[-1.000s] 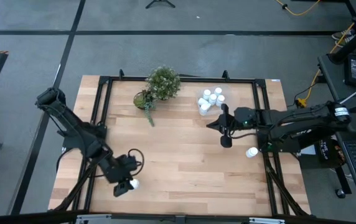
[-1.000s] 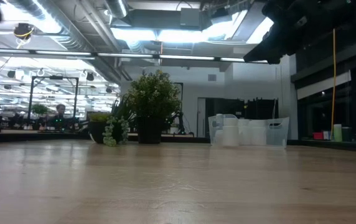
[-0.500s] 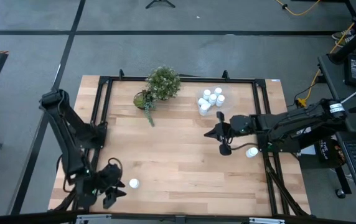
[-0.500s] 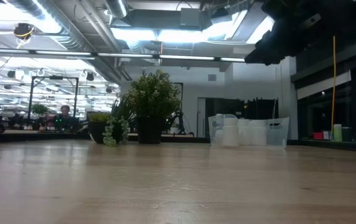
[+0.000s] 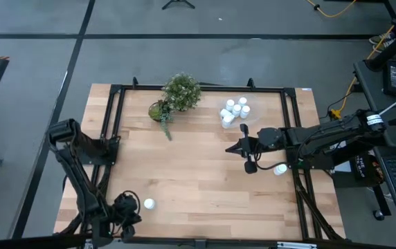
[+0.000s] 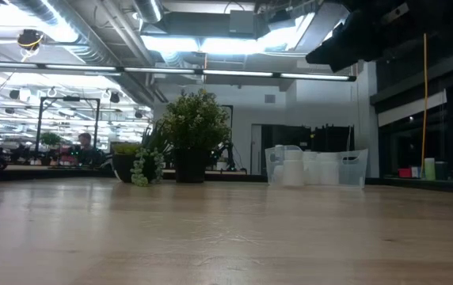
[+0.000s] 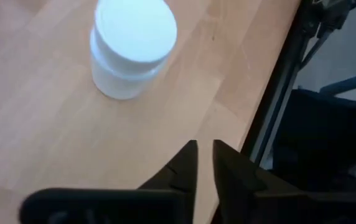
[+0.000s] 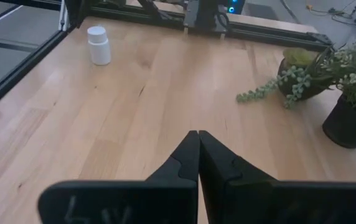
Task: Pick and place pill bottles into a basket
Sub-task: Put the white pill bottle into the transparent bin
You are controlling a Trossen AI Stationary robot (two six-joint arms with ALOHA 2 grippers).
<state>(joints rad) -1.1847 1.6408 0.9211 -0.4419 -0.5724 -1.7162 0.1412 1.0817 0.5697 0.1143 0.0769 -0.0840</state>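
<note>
One white pill bottle (image 5: 148,204) stands upright on its base near the table's near left corner; it also shows in the left wrist view (image 7: 131,50) and the right wrist view (image 8: 98,45). My left gripper (image 5: 130,213) (image 7: 205,148) hangs just beside it, toward the near edge. Its fingers are a narrow slit apart and hold nothing. The transparent basket (image 5: 248,119) (image 6: 353,168) at the far right holds several bottles (image 5: 234,111). Another bottle (image 5: 280,169) stands by the right arm. My right gripper (image 5: 230,148) (image 8: 196,134) is shut and empty above mid-table.
A potted plant (image 5: 181,91) (image 6: 195,131) and a small trailing plant (image 5: 160,111) stand at the far edge, left of the basket. Black frame rails (image 5: 108,138) run along the table's sides. Bare wood lies between the two arms.
My left gripper has drawn away from the near-left bottle, going toward the table's near edge and left, and has sunk lower. The bottle stands where it was. My right gripper has drifted a little toward the near edge.
</note>
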